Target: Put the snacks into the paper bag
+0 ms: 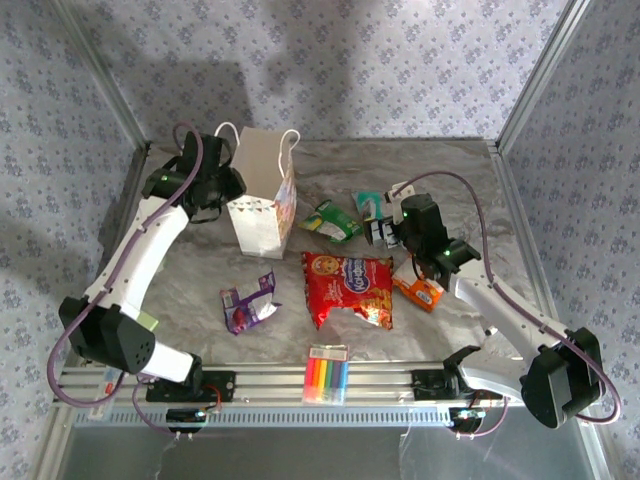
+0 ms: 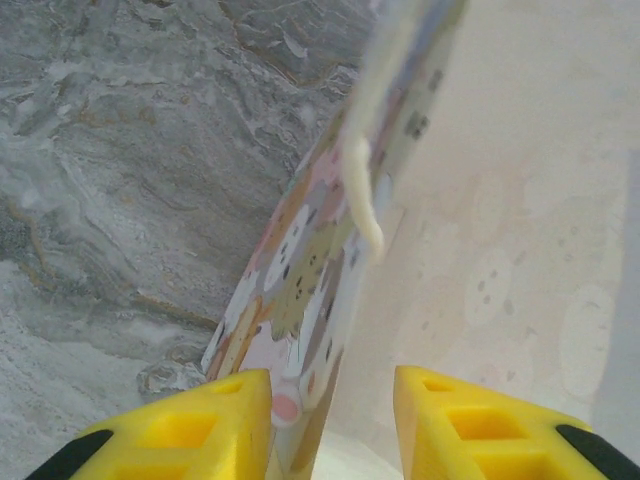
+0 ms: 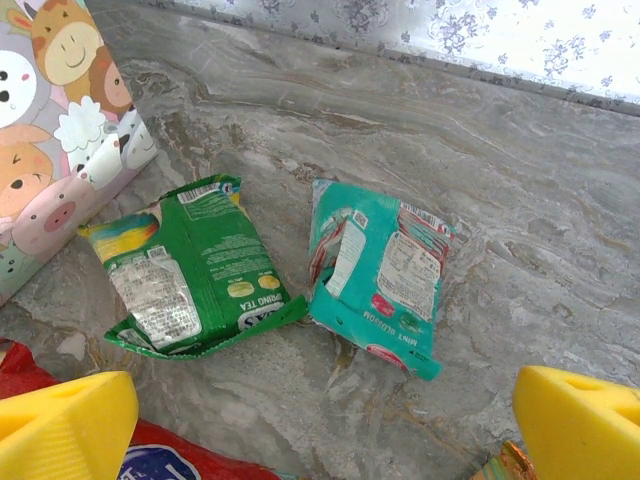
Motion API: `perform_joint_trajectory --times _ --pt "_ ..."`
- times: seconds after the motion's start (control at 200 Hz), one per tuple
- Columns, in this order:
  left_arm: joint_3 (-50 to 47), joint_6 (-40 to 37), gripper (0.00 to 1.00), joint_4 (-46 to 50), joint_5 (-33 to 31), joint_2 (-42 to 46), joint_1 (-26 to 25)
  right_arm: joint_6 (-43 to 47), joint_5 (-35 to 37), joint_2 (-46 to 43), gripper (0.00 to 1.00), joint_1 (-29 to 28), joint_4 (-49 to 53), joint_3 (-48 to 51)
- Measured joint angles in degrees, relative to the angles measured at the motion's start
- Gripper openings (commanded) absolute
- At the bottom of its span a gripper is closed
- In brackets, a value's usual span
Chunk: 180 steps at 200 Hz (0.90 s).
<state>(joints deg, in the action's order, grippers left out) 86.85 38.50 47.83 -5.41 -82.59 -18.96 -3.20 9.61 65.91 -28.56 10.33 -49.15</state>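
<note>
A white paper gift bag (image 1: 262,200) stands upright at the back left of the grey marbled tabletop (image 1: 330,165), mouth up, with two white cord handles (image 1: 290,140) rising from its rim. Its flat side carries a bunting print and cartoon animals (the right wrist view shows cow, pig and sheep faces on it). What shows of the inside from the left wrist is pale paper with the animal print showing faintly through. The bottom is hidden, so its contents cannot be told.

The left gripper (image 1: 215,185) sits at the bag's left wall near the rim. Its blocky yellow fingers (image 2: 200,425) stand apart, with the thin paper wall running between them in a gap wider than the paper.

Five crinkly foil packets lie on the tabletop outside the bag:
- A large red foil packet (image 1: 348,288) lies at the centre.
- A green foil packet (image 1: 333,222) lies just right of the bag.
- A teal foil packet (image 1: 370,205) lies just beside the green one, wrinkled and with its label side up.
- An orange foil packet (image 1: 418,290) lies right of the red one.
- A purple foil packet (image 1: 248,303) lies left of the red one, crumpled.

One rainbow-striped pack of markers (image 1: 327,374) lies at the near edge.

The right gripper (image 1: 385,232) hangs just beside the teal packet with its yellow fingers (image 3: 60,430) spread wide, holding nothing.
</note>
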Motion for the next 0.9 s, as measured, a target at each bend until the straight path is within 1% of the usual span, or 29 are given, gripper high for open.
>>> perform_joint_trajectory --times 0.14,0.225,0.405,0.465,0.685,0.9 --pt "0.52 0.44 0.39 0.44 1.09 0.04 -0.68 0.0 -0.04 -0.02 0.99 0.0 0.46 0.0" --pt "2.01 0.61 0.43 1.36 1.03 0.04 -0.83 0.0 -0.2 -0.04 0.99 0.0 0.72 0.0" --pt "8.7 -0.63 0.49 5.57 -0.37 -0.15 -0.11 0.02 -0.39 -0.07 0.99 0.0 1.11 0.0" --pt "11.15 -1.25 0.53 6.91 -0.68 -0.5 0.48 0.02 -0.39 -0.15 0.99 0.0 1.2 0.02" --pt "15.72 -5.81 0.68 10.67 -0.83 -3.8 1.62 0.22 -0.24 -0.42 0.99 0.02 1.2 0.04" --pt "20.33 -11.1 0.71 14.1 0.0 -9.11 2.62 0.2 0.04 -0.42 1.0 0.9 1.05 -0.02"
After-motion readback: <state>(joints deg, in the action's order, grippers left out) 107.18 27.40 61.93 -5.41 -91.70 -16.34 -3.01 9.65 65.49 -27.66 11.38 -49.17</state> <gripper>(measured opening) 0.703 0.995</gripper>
